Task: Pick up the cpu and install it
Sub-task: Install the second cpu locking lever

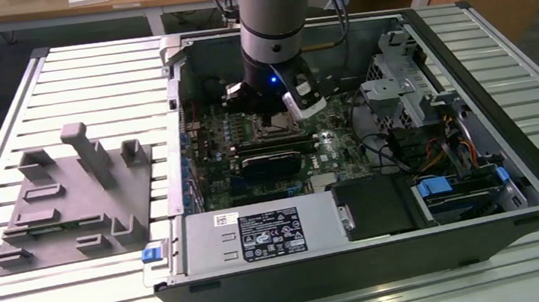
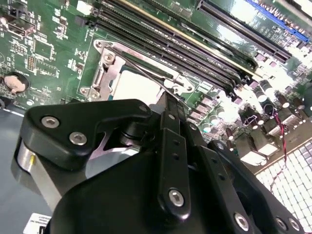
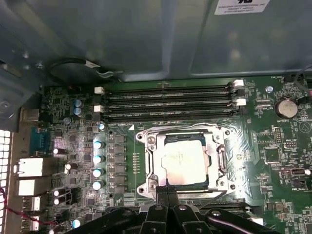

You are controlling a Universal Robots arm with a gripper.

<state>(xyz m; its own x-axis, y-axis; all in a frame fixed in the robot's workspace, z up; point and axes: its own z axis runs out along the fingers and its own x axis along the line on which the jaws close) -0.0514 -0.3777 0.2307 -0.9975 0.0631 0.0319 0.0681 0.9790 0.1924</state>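
Arm vertical inside case; tool beside socketed cpu.

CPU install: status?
Gripper low over the socket, inside the open PC case. CPU sits in the socket, shiny top showing. Nothing on top of it.

- Exterior view: even overhead room light; the slatted table glares pale, while the inside of the computer case sits dim and soft.
- Second wrist view: the gripper looms dark and sharp; white glare washes the circuit board at its far edge.
- First wrist view: a bright sheen on the chip — board corners fall darker.
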